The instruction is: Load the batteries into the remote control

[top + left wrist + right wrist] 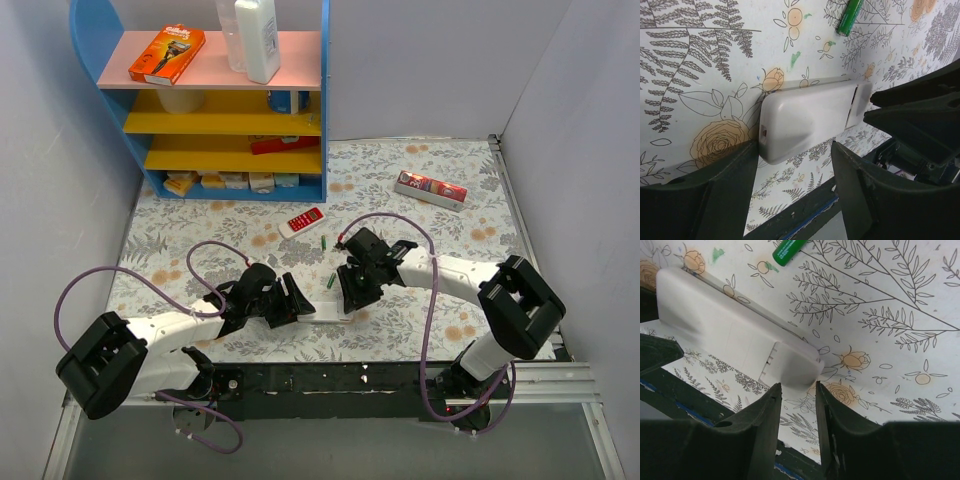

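The remote (322,313) lies back-up on the cloth (200,225) near the front edge. Its cover (790,365) looks to be on, so I judge nothing is loaded. The batteries (325,242) lie loose just beyond it. My left gripper (795,150) stands apart at one end, not visibly pinching. My right gripper (798,390), narrowly parted and empty, sits at the cover end. Opening, loading and closing all remain.

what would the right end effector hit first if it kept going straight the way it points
Most likely the white remote: its end lies just ahead of the right end effector, in line with it, though depth is hard to judge.
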`<state>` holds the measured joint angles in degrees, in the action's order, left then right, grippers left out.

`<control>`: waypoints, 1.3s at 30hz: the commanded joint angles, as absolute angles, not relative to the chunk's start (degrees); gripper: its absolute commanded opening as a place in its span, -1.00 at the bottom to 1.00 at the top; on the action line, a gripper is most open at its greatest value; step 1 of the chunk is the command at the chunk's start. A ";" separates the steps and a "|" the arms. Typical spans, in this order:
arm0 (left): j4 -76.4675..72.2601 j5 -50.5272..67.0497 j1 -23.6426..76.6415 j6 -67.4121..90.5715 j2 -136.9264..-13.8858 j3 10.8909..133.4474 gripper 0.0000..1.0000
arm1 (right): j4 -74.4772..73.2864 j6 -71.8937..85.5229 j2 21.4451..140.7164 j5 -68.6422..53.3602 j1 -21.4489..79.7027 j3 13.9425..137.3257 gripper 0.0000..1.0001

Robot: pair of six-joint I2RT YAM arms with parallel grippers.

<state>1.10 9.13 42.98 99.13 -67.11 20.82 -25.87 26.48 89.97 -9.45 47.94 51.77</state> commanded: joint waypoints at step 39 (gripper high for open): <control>6.68 6.50 43.33 97.82 -68.82 20.21 0.15 | -18.45 -3.78 88.95 -11.61 50.80 50.10 -0.15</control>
